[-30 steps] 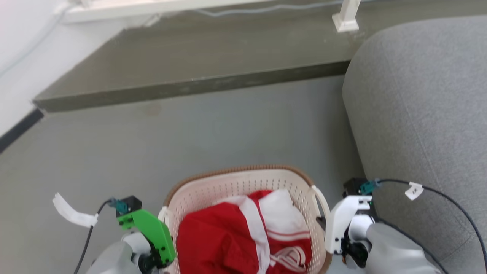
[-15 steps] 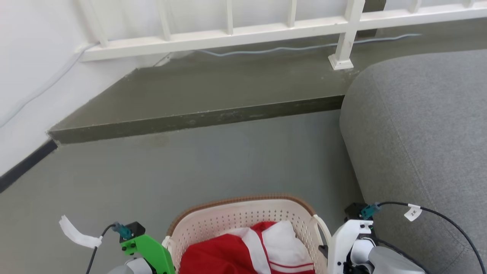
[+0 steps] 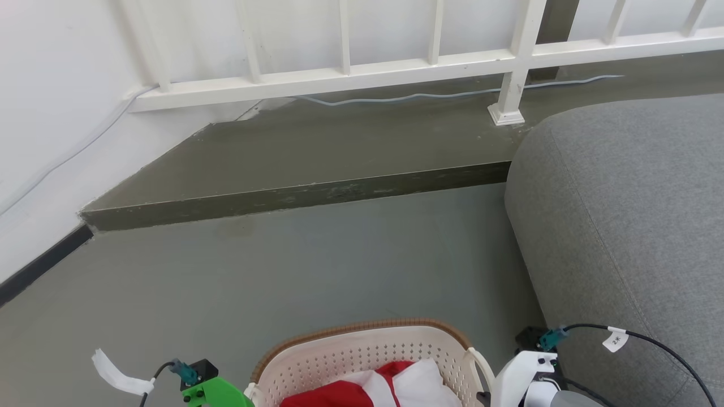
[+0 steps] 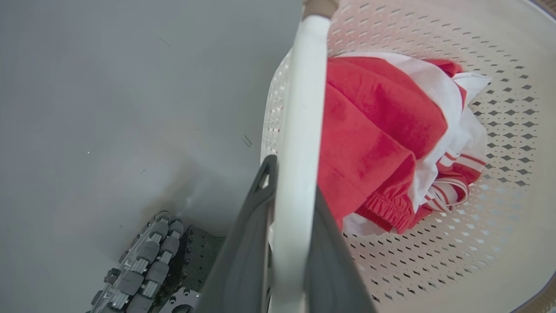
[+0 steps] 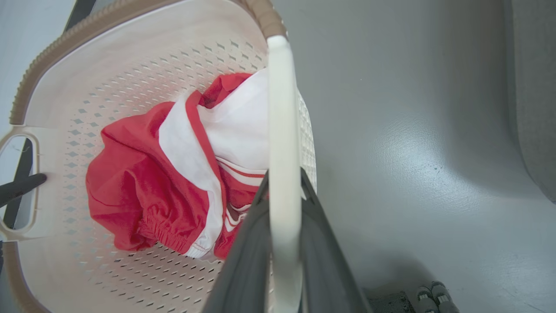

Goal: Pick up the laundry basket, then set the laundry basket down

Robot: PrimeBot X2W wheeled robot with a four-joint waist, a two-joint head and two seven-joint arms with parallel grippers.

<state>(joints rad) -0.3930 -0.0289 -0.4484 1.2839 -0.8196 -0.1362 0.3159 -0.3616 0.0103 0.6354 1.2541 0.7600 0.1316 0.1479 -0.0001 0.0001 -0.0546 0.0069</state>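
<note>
The laundry basket [image 3: 362, 329], cream with a brown rim, sits at the bottom middle of the head view with a red and white garment [image 3: 390, 387] inside. In the left wrist view my left gripper [image 4: 295, 178] is shut on one white loop handle [image 4: 302, 108]. My right gripper [image 5: 284, 180] is shut on the other handle [image 5: 282, 108]. Both wrist views look down into the basket [image 5: 130, 56] at the garment [image 5: 143, 191], with its shadow cast on the grey floor beside it. The left gripper's green mount [image 3: 218, 393] and the right gripper's white mount [image 3: 517, 373] flank the basket.
A grey sofa [image 3: 622, 226] stands close on the right. Ahead runs a raised dark step [image 3: 294, 195] under a white railing [image 3: 396, 70], with a white wall [image 3: 56, 113] on the left. The robot's base wheels [image 4: 147, 256] show beside the basket.
The whole head picture has shifted down, so the camera has moved: the railing has come into sight and the basket sits lower in frame. Both grippers stay beside the basket's handles.
</note>
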